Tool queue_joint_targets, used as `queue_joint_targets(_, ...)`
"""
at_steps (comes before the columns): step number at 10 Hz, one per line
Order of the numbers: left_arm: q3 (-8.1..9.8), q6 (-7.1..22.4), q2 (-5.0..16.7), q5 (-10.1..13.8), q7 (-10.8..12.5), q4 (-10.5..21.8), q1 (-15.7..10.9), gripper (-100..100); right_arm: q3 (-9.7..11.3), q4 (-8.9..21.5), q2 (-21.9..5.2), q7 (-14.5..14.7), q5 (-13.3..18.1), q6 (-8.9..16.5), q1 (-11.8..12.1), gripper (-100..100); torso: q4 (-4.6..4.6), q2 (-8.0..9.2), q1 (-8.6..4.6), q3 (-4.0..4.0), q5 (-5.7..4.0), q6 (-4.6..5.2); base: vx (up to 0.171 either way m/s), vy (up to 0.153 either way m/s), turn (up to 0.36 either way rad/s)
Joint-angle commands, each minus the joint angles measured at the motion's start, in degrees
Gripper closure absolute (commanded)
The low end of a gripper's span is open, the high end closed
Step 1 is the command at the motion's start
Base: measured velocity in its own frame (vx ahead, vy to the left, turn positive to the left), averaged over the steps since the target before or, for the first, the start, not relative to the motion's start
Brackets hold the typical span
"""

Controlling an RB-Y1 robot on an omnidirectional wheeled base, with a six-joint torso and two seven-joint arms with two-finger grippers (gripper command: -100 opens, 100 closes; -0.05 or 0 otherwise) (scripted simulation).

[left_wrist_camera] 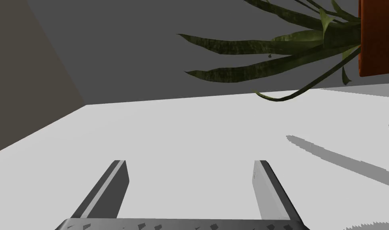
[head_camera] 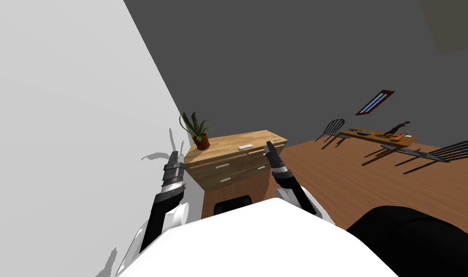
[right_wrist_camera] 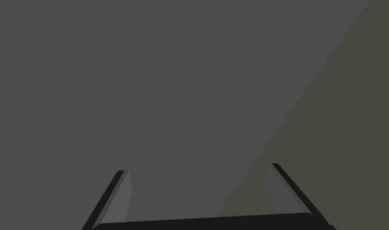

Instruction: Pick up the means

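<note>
A wooden surface point(head_camera: 226, 143), the top of a chest of drawers, stands against the white wall point(head_camera: 69, 120) on the left, with a grey wall point(head_camera: 276, 57) behind it. The means, a small flat white object point(head_camera: 245, 147), lies on it towards the right, well apart from the potted plant point(head_camera: 198, 133) at its far-left corner. The left end effector point(head_camera: 176, 140), fingers wide, is beside the white wall near the plant. The right end effector point(head_camera: 270, 146), also wide, hangs at the surface's near-right edge. Far right on the wood floor point(head_camera: 353, 182) is a longer surface point(head_camera: 372, 134) with dark chairs point(head_camera: 331, 129).
</note>
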Motion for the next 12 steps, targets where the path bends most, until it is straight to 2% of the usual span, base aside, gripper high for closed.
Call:
queue_joint_targets(1, 0.00, 0.0, 0.0, 0.0, 0.0, 0.0, 0.0, 0, -0.9, 1.3, -2.8, 0.6, 1.3, 0.1, 2.9, -100, 0.00, 0.00, 0.00, 0.00, 0.00, 0.00, -0.150, -0.045, 0.470)
queue_joint_targets(2, 0.00, 0.0, 0.0, 0.0, 0.0, 0.0, 0.0, 0, -0.9, 1.3, -2.8, 0.6, 1.3, 0.1, 3.4, -100, -0.01, -0.04, 0.02, -0.02, 0.00, -0.01, -0.097, -0.034, 0.205)
queue_joint_targets(4, 0.00, 0.0, 0.0, 0.0, 0.0, 0.0, 0.0, 0, -2.6, 3.5, -6.5, 0.7, 3.0, -0.1, 7.8, -100, -0.06, -0.29, 0.00, -0.17, 0.00, 0.00, -0.089, -0.047, 0.390)
queue_joint_targets(5, 0.01, 0.0, 0.0, 0.0, 0.0, 0.0, 0.0, 0, -2.6, 3.5, -6.5, 0.7, 3.0, -0.1, 7.9, -100, -0.06, -0.29, -0.09, -0.16, -0.02, 0.01, -0.081, -0.046, 0.367)
queue_joint_targets(6, 0.01, 0.0, 0.0, 0.0, 0.0, 0.0, 0.0, 0, -3.4, 4.7, -8.3, 0.7, 4.0, -0.3, 10.1, -100, -0.07, -0.36, -0.07, -0.20, -0.03, 0.01, -0.078, -0.030, 0.381)
queue_joint_targets(7, 0.01, 0.0, 0.0, 0.0, 0.0, 0.0, 0.0, 0, -3.4, 4.7, -8.3, 0.7, 4.0, -0.3, 10.3, -100, -0.08, -0.38, -0.04, -0.22, -0.02, 0.02, -0.062, -0.021, 0.278)
queue_joint_targets(8, 0.01, 0.0, 0.0, 0.0, 0.0, 0.0, 0.0, 0, -4.2, 6.0, -10.0, 0.7, 5.1, -0.5, 12.3, -100, -0.09, -0.44, 0.00, -0.25, -0.01, 0.04, -0.068, -0.028, 0.392)
queue_joint_targets(9, 0.01, 0.0, 0.0, 0.0, 0.0, 0.0, 0.0, 0, -4.2, 6.0, -10.0, 0.7, 5.1, -0.5, 12.9, -100, -0.09, -0.44, -0.04, -0.25, -0.01, 0.01, -0.063, -0.025, 0.315)
queue_joint_targets(10, 0.02, 0.0, 0.0, 0.0, 0.0, 0.0, 0.0, 0, -5.1, 7.4, -11.8, 0.6, 6.3, -0.6, 15.3, -100, -0.09, -0.46, -0.02, -0.26, -0.01, 0.04, -0.068, -0.018, 0.392)
queue_joint_targets(11, 0.01, 0.0, 0.0, 0.0, 0.0, 0.0, 0.0, 0, -5.1, 7.4, -11.8, 0.6, 6.3, -0.6, 15.5, -100, -0.09, -0.45, -0.03, -0.26, -0.01, 0.02, -0.049, -0.022, 0.321)
queue_joint_targets(12, 0.02, 0.0, 0.0, 0.0, 0.0, 0.0, 0.0, 0, -5.9, 8.9, -13.5, 0.4, 7.5, -0.8, 17.7, -100, -0.10, -0.52, -0.04, -0.29, -0.01, 0.04, -0.049, -0.035, 0.423)
